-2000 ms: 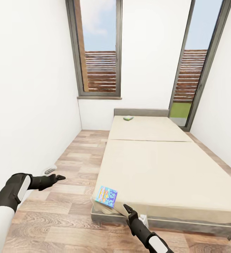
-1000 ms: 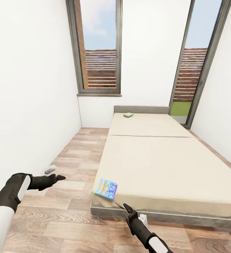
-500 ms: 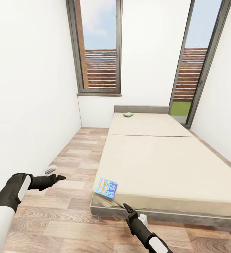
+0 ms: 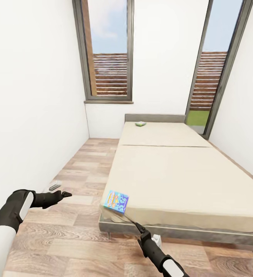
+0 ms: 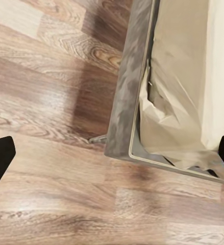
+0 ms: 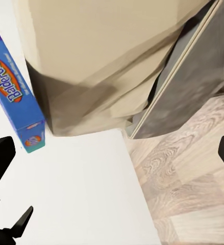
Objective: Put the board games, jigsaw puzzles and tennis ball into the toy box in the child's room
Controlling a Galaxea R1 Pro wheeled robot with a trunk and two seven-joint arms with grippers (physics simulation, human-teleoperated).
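Facing the bed, both my grippers spread wide and empty

The blue board game [image 4: 116, 201] lies at the bed's [image 4: 180, 173] near corner, about 11 o'clock from my right gripper [image 4: 142, 227], which hangs just below that corner; a white-green game [image 4: 140, 124] sits far off at 12 o'clock by the headboard; my left gripper [image 4: 65, 194] hovers over the wood floor [image 4: 65, 238]

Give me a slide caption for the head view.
Blue printed board game box on the beige mattress bed's near corner, right end effector just below.
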